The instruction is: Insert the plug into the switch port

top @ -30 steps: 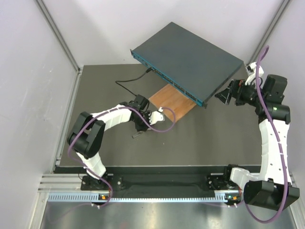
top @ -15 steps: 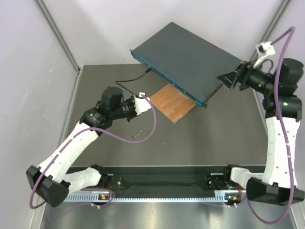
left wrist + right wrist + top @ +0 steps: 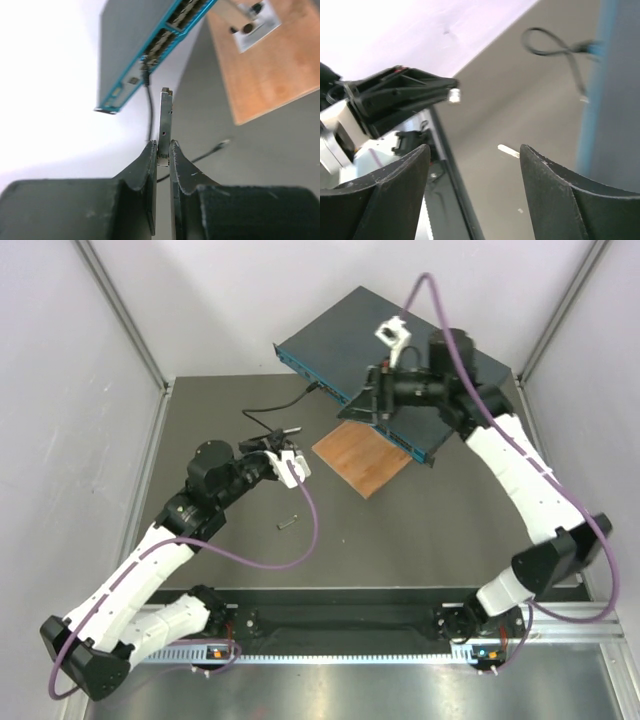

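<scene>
Left gripper (image 3: 163, 146), clenched on a thin grey plug, may fill a switch port (image 3: 161, 39); right gripper (image 3: 474, 148) gapes empty.

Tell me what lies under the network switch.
A brown wooden square board pokes out from beneath the flat dark blue-grey network switch; the switch covers its far corner and anything farther back.

nothing legible anywhere

from where i stand, no word, number or brand can be made out. the teal face of the switch (image 3: 125, 45) carries a small pale patch (image 3: 132, 80), too blurred to read.
</scene>
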### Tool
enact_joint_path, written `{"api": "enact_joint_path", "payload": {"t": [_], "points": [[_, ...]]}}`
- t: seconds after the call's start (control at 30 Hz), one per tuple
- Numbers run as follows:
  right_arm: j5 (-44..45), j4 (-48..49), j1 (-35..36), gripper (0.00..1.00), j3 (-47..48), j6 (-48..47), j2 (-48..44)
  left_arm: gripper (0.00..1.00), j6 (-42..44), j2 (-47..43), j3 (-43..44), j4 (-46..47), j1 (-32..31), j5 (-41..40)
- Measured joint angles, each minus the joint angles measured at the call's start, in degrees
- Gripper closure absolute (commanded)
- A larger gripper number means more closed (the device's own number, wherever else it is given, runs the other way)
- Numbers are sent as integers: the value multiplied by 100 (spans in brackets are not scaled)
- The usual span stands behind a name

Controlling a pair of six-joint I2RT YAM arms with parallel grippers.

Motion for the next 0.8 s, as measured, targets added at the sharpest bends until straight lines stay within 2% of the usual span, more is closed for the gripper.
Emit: {"api": "enact_joint_path", "payload": {"t": [0.2,0.4,0.8], "points": [[-57,310,852,28,398,289,706,100,1038,-420,-385,382,-15,-70],[-232,678,1174,32,433,636,1150,100,1976,-933,-981,813,-37,72],[-710,1499,1480,44,372,1508,1416,100,2588,-955,-1309,1244,-46,223]]}}
